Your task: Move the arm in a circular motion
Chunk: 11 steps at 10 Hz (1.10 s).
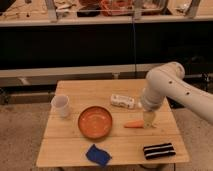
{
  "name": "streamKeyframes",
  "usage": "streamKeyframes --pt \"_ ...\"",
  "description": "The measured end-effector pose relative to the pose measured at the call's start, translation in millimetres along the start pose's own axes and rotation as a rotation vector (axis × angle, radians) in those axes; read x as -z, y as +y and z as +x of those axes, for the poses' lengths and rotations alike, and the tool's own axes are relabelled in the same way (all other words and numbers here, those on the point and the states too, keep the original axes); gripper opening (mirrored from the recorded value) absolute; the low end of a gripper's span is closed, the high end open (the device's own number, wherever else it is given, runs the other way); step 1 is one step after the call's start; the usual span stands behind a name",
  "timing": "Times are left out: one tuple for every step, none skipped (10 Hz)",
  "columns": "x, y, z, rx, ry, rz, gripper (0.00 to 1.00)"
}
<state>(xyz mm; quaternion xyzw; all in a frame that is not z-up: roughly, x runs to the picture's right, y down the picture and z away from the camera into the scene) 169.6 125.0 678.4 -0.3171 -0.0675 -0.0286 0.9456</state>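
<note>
The glossy white arm [170,87] enters from the right edge, bends at a thick rounded elbow, and reaches down over the right side of the wooden table [75,150]. Its pale narrow tip, the gripper [148,120], hangs well above the table at the right end of a small orange carrot [133,124]. I see nothing held in it.
On the table are a white cup [61,105] at the left, an orange bowl [95,122] in the middle, a white packet [122,101] behind it, a blue cloth [98,155] at the front, and a black-and-white striped item [158,150] at the front right. A dark shelf unit [100,45] stands behind.
</note>
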Motion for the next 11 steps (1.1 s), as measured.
streamKeyframes --pt "0 1 -7 0.012 -0.001 -0.003 0.8" --pt "0 1 -15 0.02 -0.002 -0.006 0.8" --pt "0 2 -25 0.035 -0.002 -0.011 0.8" --pt "0 0 -38 0.062 -0.003 -0.015 0.8" --pt "-1 -1 -51 0.093 -0.003 -0.019 0.8" --pt "-1 -3 -63 0.123 -0.006 -0.02 0.8" --pt "-1 -3 -66 0.137 -0.004 -0.021 0.8" --pt "0 -3 -67 0.142 -0.004 -0.022 0.8" --pt "0 -4 -73 0.154 -0.002 -0.026 0.8" --pt "0 -7 -85 0.167 -0.001 -0.023 0.8" --pt "-1 -10 -95 0.179 -0.002 -0.024 0.8"
